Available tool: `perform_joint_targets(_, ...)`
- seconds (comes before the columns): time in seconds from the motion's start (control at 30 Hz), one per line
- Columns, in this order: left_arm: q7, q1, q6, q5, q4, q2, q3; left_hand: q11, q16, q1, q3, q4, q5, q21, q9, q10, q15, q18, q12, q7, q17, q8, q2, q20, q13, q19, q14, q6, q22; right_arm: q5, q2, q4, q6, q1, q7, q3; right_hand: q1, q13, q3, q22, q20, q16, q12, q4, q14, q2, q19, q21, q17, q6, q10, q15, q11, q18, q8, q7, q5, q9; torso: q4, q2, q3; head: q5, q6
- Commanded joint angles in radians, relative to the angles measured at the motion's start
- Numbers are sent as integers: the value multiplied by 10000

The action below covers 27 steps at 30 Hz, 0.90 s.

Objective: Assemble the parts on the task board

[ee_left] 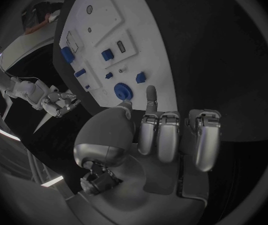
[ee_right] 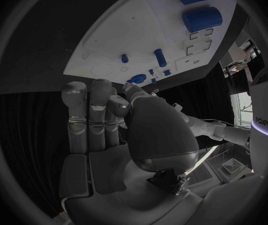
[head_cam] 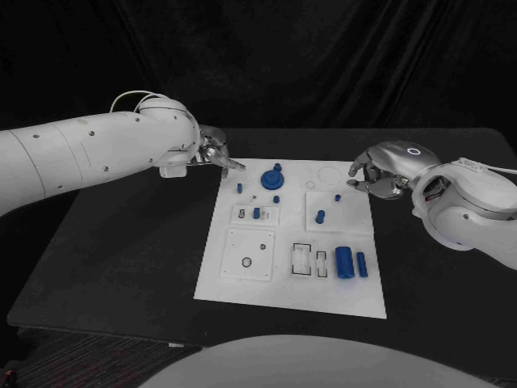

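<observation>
Head view: a white rectangular task board (head_cam: 284, 284) lies in the middle of a black table (head_cam: 119, 259). The left hand (head_cam: 212, 153), silver and many-fingered, hovers just off the board's far left corner, its fingers curled downward with nothing visible in them. The right hand (head_cam: 379, 174) hangs beside the board's far right edge, fingers bent inward and apparently empty. On the board, a round blue knob-like part (head_cam: 273, 177) sits near the far edge. A small blue peg (head_cam: 321, 216) rests on a raised white square plate towards the right. Two blue cylinders lie side by side near the board's right edge, a thick blue cylinder (head_cam: 343, 262) and a thin blue cylinder (head_cam: 361, 263) just beside it. Small blue pieces dot the area between the knob and the plates.

Left wrist view: the left hand (ee_left: 165, 135) holds nothing; most of its fingers are folded towards the palm, while one finger and the thumb reach out near the round blue knob-like part (ee_left: 122, 90) without clearly touching it. The white board (ee_left: 128, 40) stretches beyond.

Right wrist view: the right hand (ee_right: 109, 120) has its fingers curled close against the thumb, with no part seen among them. Beyond it lie the board (ee_right: 146, 35) and the thick blue cylinder (ee_right: 201, 19).
</observation>
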Motion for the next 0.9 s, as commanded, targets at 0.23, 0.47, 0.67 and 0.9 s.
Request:
perform_joint_targets(0.23,-278,-23,306,498,-21,152,10,-27,26,335,176,-434,766,30,64,1043,-64,-59,34,-3,2631,-451,49,-45,2626,1050,1021,144,2631,-53,-9,8,3,-25,-46,4,-57,-12,20,34,-28,-67,-38,71,86,40,46,-48,11,66,11,-2,-55,90,-69,20,52,-20,-4,7,3,-5,-2)
perform_joint_targets(0.47,-296,-51,331,503,-62,270,9,-22,26,477,338,-680,1100,30,87,1043,-58,-59,34,2,2631,-695,67,-35,2626,1050,1021,213,2631,-53,-7,5,-11,-29,-34,4,-71,4,18,37,-27,-47,-24,83,102,43,62,-29,51,53,20,-1,-51,84,-84,24,63,-31,-11,24,10,19,-2)
perform_joint_targets(0.67,-300,-95,321,503,-159,375,9,-11,26,583,490,-871,1137,30,97,1043,-49,-59,34,13,2631,-861,67,-27,2626,1050,1021,229,2631,-53,-2,11,-17,-33,-29,4,-81,19,19,44,-28,-15,-10,92,118,47,79,1,101,47,28,-1,-49,78,-94,26,80,-39,-1,8,7,3,-2)
perform_joint_targets(0.9,-310,-218,395,503,-290,464,9,-2,26,638,597,-988,1146,30,103,1043,-39,-59,34,22,2631,-959,65,-20,2626,1050,1021,231,2631,-53,-2,18,-7,-35,-29,4,-82,28,20,55,-28,1,-1,93,125,47,90,36,125,45,32,-1,-48,72,-97,26,87,-41,6,-11,4,-2,-2)
